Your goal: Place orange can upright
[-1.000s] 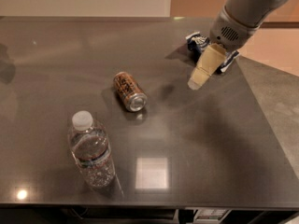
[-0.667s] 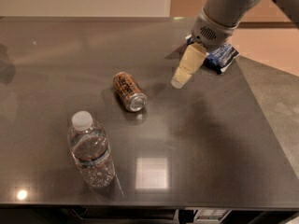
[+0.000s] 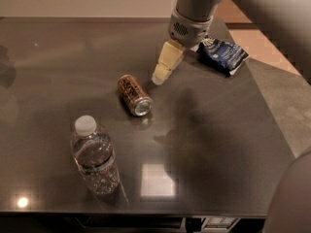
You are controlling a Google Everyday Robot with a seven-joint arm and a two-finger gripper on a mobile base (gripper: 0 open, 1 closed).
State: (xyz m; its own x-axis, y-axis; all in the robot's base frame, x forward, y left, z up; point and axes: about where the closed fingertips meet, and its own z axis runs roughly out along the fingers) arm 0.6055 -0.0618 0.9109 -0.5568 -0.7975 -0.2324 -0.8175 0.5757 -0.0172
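Note:
The orange can (image 3: 133, 95) lies on its side on the dark table (image 3: 218, 144), near the middle, with its silver end facing the front right. My gripper (image 3: 159, 77) hangs from the arm at the upper right and points down and to the left. Its tip is just above and to the right of the can's far end, close to it but apart from it. It holds nothing.
A clear water bottle (image 3: 95, 159) with a white cap stands at the front left of the can. A blue snack packet (image 3: 223, 54) lies at the back right, to the right of my gripper. The table's right edge runs near the packet.
My gripper has moved left, from beside the blue packet to just beside the can. The can and bottle have not moved.

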